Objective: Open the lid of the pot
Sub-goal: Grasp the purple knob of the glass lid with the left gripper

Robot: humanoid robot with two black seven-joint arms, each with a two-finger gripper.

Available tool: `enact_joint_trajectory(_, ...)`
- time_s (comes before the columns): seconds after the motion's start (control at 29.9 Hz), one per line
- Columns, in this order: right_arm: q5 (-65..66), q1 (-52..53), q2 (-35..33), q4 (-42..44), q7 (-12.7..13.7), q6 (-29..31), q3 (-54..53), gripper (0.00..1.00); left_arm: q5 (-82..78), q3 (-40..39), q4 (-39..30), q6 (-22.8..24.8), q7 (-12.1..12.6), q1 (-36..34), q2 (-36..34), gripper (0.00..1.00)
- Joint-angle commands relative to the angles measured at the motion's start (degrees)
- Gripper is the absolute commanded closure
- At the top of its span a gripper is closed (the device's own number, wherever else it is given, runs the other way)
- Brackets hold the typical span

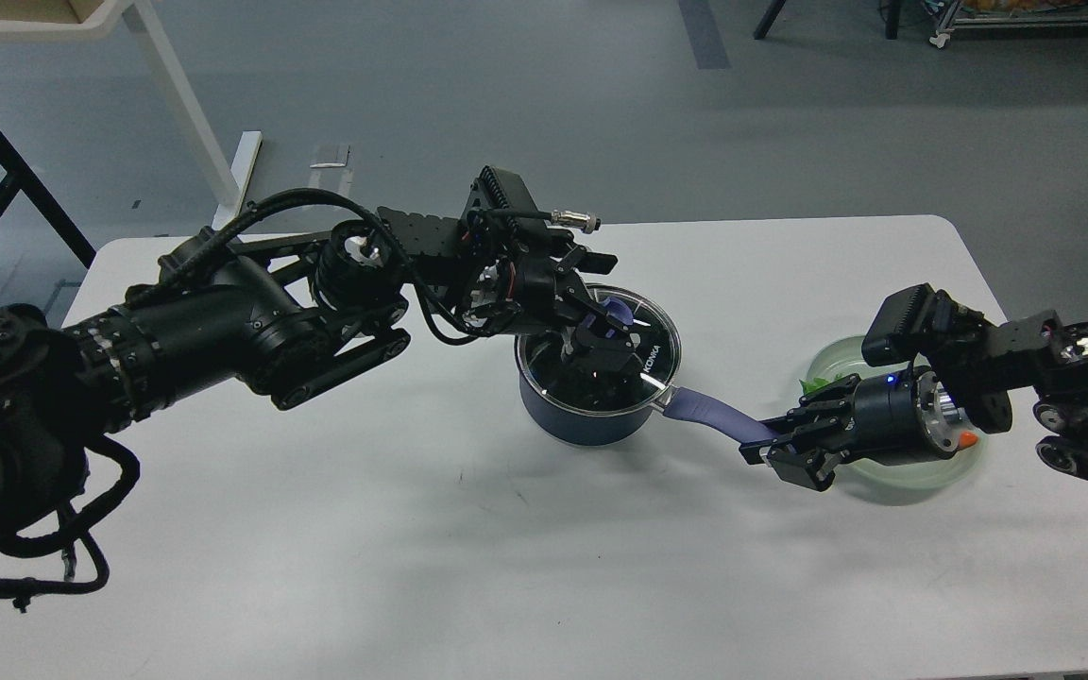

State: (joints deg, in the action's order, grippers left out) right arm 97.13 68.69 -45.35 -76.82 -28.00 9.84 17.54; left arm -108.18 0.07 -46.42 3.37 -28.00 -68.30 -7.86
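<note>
The pot (pixel 582 425), a small dark blue saucepan, stands in the middle of the white table (pixel 317 529). The glass pot lid (pixel 654 355) with white "KONKA" print sits on it. Its purple-blue knob (pixel 620 309) is partly hidden by my left gripper (pixel 604 326), which reaches in from the left over the lid. Its fingers stand apart, one on each side of the knob, so it looks open. My right gripper (pixel 763 442) is shut on the end of the pot's long purple-blue handle (pixel 706 412).
A pale green plate (pixel 912 469) lies under my right wrist at the right, with a small orange piece (pixel 968 439) and something green (pixel 813 384) on it. White table legs (pixel 187 104) stand beyond the far left edge.
</note>
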Motion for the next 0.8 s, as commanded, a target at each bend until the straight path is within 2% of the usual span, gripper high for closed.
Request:
enact_joint_trajectory(0.0,-0.01,0.04,0.0,0.0,0.0,0.01,0.04,0.68,0.16,0.81,0.27,-0.39,0.0,0.27,0.74,0.01)
enact_joint_trajectory(0.5,-0.01,-0.05,-0.09,0.0,0.0,-0.08,0.04,0.68,0.86,1.16,4.05,-0.39,0.0,1.67,2.5,0.01)
enact_joint_trajectory(0.77,-0.09,-0.05,-0.09,0.0,0.0,-0.08,0.04,0.67,0.95,1.51,4.49,-0.47,0.0,2.55,2.32,0.12)
